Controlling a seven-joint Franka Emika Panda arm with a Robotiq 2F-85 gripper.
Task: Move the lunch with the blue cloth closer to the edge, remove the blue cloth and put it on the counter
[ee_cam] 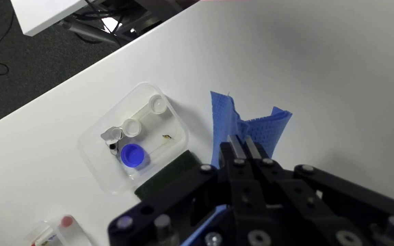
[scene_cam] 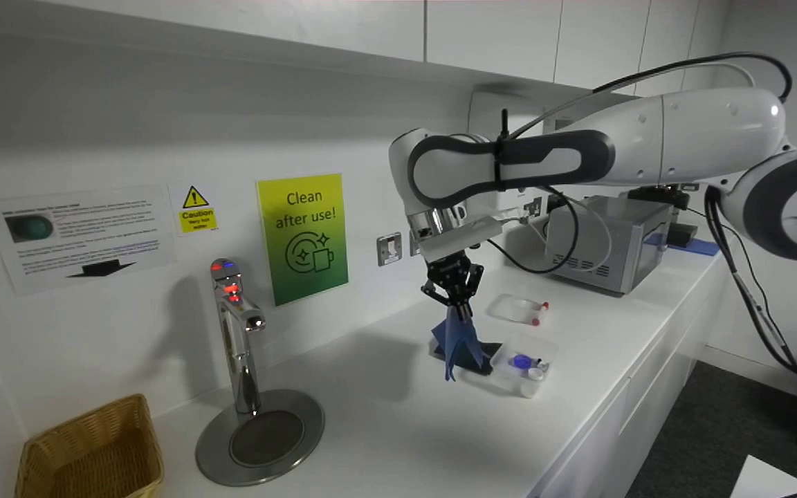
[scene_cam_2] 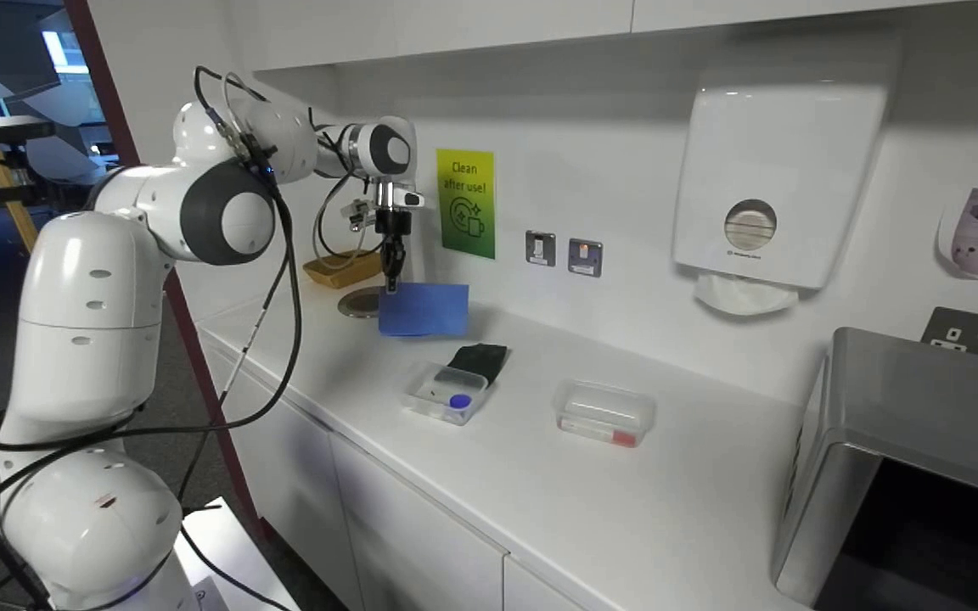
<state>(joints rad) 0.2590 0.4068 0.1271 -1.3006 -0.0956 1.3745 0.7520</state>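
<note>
- Closest of all, in the wrist view, is the pincer [ee_cam: 242,139], drawn almost together with a pinch of blue cloth [ee_cam: 268,128] caught in it.
- Already unwrapped, by the look of it, the lunch [ee_cam: 169,121], a low clear container, sits on the counter [ee_cam: 39,153] near the front edge [ee_cam: 51,91]; what remains, I reckon, is laying the cloth down.
- I'd take the cloth wide of the container, lower it until its hem meets the counter, then drift sideways before letting go, so it spreads instead of heaping.
- In an exterior view the cloth [scene_cam_2: 425,310] shows as a broad sheet apart from the dark pad [scene_cam_2: 480,363]; in an exterior view the cloth [scene_cam: 463,337] falls in narrow folds across that pad.
- Inside the container, the wrist view picks out round white pieces [ee_cam: 157,104] beside a blue cap [ee_cam: 132,155] better than both exterior views.
- Whether the hem touches the counter, I can't tell.
</note>
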